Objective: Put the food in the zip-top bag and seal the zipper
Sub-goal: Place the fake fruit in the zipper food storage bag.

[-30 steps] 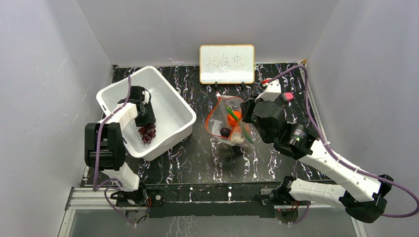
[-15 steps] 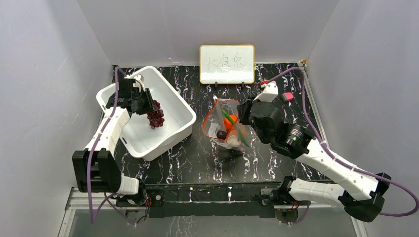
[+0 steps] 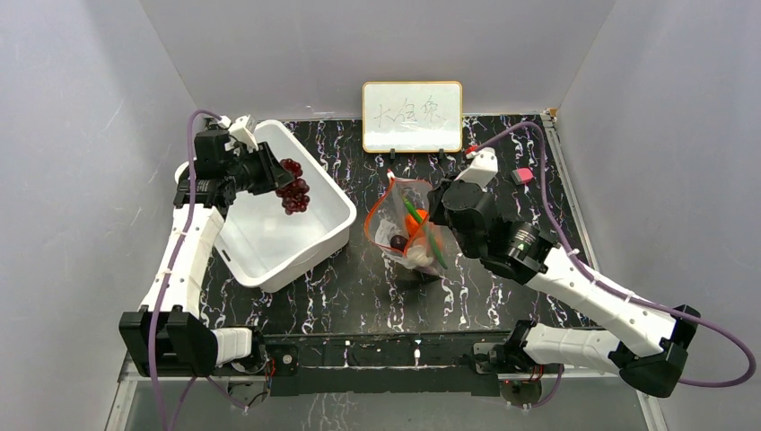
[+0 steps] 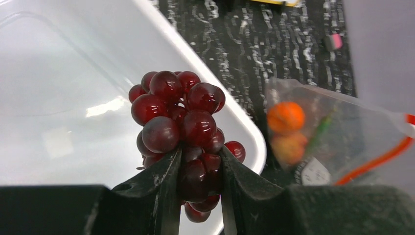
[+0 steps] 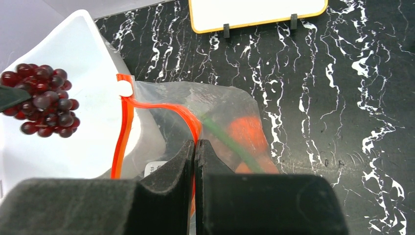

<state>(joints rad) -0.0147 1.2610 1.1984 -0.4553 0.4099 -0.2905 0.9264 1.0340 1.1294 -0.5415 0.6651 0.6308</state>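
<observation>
Grapes (image 4: pixel 181 122) hang pinched in the left gripper (image 4: pixel 199 159) above the white bin (image 3: pixel 260 242), seemingly ready for carrying, while the right gripper (image 5: pixel 195 146), clamped on the zipper (image 5: pixel 121 134), holds the mid-table bag (image 3: pixel 386 220) open toward them.

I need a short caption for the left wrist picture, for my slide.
Left claw grips the grape bunch above the white bin, the zip-top bag beyond.
</observation>
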